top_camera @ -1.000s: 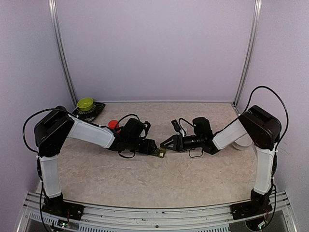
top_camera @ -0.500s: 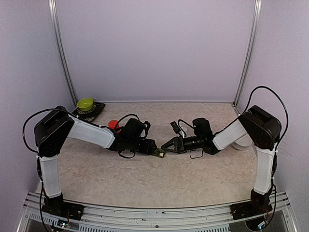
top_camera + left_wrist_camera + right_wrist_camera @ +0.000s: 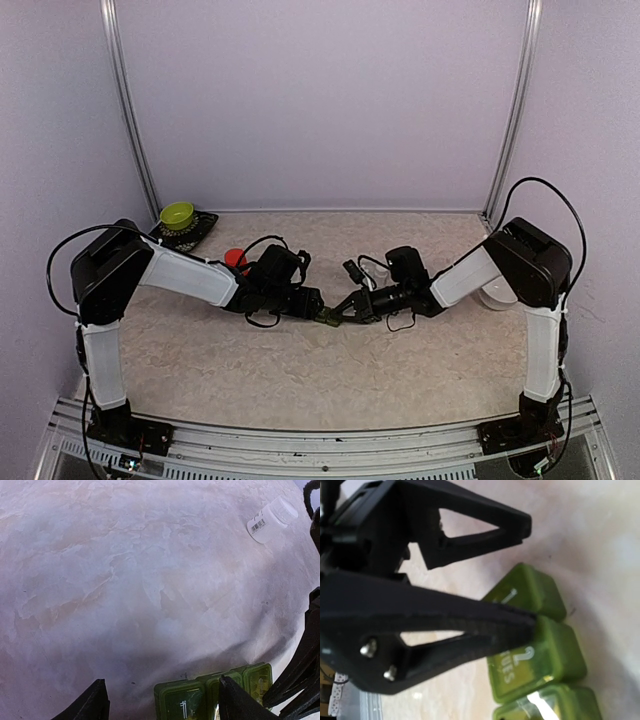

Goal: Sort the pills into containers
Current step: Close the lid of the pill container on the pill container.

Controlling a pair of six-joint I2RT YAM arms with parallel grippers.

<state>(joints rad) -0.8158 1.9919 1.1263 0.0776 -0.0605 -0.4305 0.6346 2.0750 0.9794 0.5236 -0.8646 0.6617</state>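
Note:
The containers point(image 3: 328, 319) are a green strip of three lidded compartments lying between the two arms. In the left wrist view the containers point(image 3: 182, 700) sit low in frame. My left gripper point(image 3: 162, 681) is open wide, with its right finger point(image 3: 240, 700) standing in front of the strip. My left gripper point(image 3: 317, 306) holds nothing. My right gripper point(image 3: 337, 313) is nearly shut and narrow at the strip's right end. My right gripper point(image 3: 530, 572) has its lower fingertip point(image 3: 527, 621) lying over the seam between the lids marked 1 and 2 on the containers point(image 3: 545, 650). The pills are hidden.
A red-capped bottle point(image 3: 235, 258) stands behind my left forearm. A small white bottle point(image 3: 272, 519) stands upright farther off. A green bowl point(image 3: 177, 214) rests on a dark mat point(image 3: 200, 226) at the back left. A white object point(image 3: 498, 296) sits behind my right arm.
My right gripper has moved left onto the strip, and its jaws have drawn in from a wide V. The left arm and the strip have not moved.

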